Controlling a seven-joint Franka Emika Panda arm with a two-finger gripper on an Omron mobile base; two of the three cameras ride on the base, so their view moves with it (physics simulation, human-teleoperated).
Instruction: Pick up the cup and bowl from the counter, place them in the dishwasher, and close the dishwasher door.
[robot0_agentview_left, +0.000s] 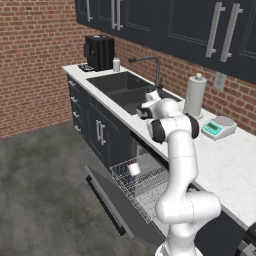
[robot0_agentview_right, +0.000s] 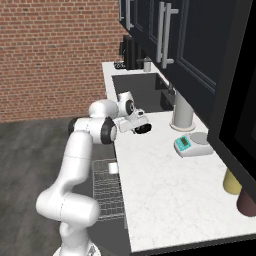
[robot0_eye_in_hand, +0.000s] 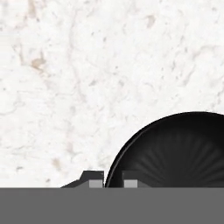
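One gripper (robot0_eye_in_hand: 113, 178) down at counter (robot0_agentview_right: 165, 185), fingers nearly together, pinching rim of bowl (robot0_eye_in_hand: 175, 151). Bowl sits on counter just beside sink (robot0_agentview_right: 142, 90), black, ribbed inside. Cup (robot0_agentview_left: 134, 168) lies in rack (robot0_agentview_left: 145, 187) of dishwasher (robot0_agentview_left: 137, 150), below counter edge. Dishwasher door (robot0_agentview_left: 107, 200) hangs open.

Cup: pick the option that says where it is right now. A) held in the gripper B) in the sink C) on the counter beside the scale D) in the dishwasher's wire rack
D: the small white cup sits in the pulled-out wire rack over the open dishwasher door, below the counter edge, and the right base view shows it there too.
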